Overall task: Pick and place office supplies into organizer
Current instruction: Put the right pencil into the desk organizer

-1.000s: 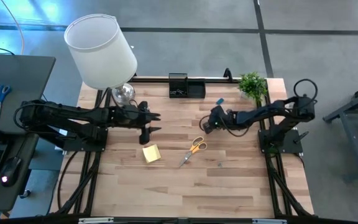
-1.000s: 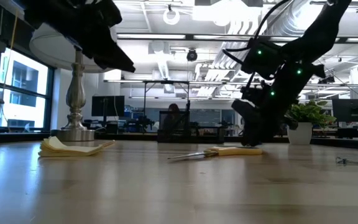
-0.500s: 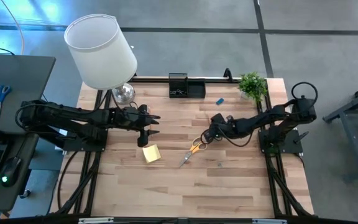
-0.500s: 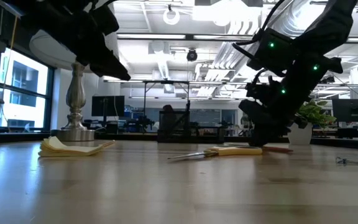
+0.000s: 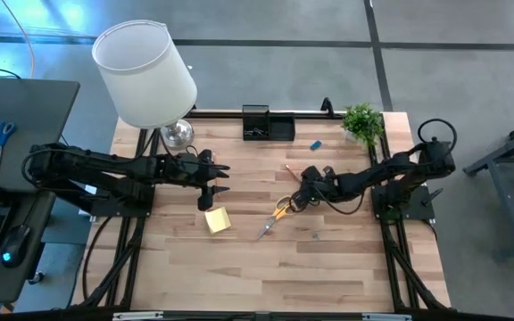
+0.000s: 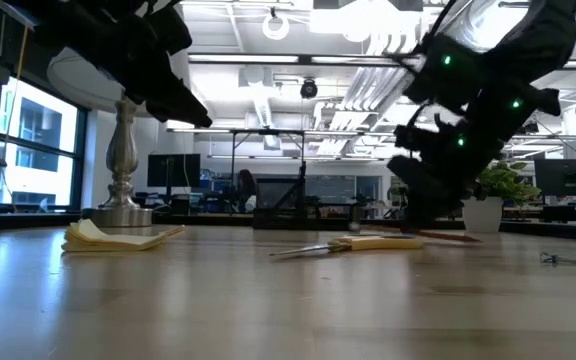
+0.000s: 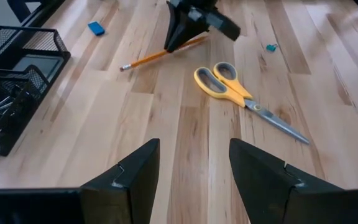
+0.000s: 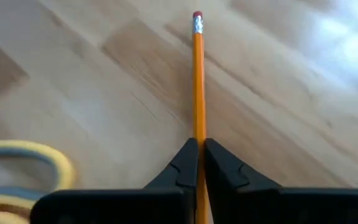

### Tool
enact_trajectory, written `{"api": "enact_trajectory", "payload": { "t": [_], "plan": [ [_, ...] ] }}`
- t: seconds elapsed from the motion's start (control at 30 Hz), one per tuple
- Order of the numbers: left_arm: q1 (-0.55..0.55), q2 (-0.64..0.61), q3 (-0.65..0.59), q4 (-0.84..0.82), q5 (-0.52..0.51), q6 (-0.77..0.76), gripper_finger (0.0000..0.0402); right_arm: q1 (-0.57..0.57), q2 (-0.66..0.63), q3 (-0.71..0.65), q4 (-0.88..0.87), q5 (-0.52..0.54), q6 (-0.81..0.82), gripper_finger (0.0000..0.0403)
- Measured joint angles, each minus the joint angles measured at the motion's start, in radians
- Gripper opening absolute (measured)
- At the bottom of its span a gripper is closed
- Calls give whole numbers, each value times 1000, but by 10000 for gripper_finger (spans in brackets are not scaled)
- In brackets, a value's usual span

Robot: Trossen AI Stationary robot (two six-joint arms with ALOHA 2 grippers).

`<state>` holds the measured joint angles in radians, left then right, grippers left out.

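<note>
My right gripper (image 8: 197, 152) clamped on pencil (image 8: 197, 81) beside scissors (image 5: 281, 210); shaft runs straight ahead, toward organizer (image 5: 268, 124).

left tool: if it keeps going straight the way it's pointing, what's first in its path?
Judging by the left wrist view, the left tool, jaws open, points across bare wood toward the orange-handled scissors. Those look first in line; the right tool, shut on the pencil, sits just beyond. Depth is uncertain.
</note>
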<state>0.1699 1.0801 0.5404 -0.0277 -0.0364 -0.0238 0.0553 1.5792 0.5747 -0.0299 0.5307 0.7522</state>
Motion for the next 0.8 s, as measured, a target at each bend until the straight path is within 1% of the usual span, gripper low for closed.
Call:
{"api": "enact_trajectory", "payload": {
  "t": [0.17,0.33,0.47,0.57,0.67,0.8],
  "plan": [
    [0,0,0,-4,0,0,184,29,-77,0,38,68,-41,1],
    [0,0,0,-5,0,1,184,62,-179,0,100,126,-130,1],
    [0,0,0,-1,0,2,184,62,-222,2,105,141,-151,1],
    [0,0,0,2,0,2,184,37,-202,1,62,157,-138,1],
    [0,0,0,2,0,1,184,21,-138,-2,35,175,-112,5],
    [0,0,-1,3,0,1,184,38,-31,-2,101,184,-122,31]
  ]
}}
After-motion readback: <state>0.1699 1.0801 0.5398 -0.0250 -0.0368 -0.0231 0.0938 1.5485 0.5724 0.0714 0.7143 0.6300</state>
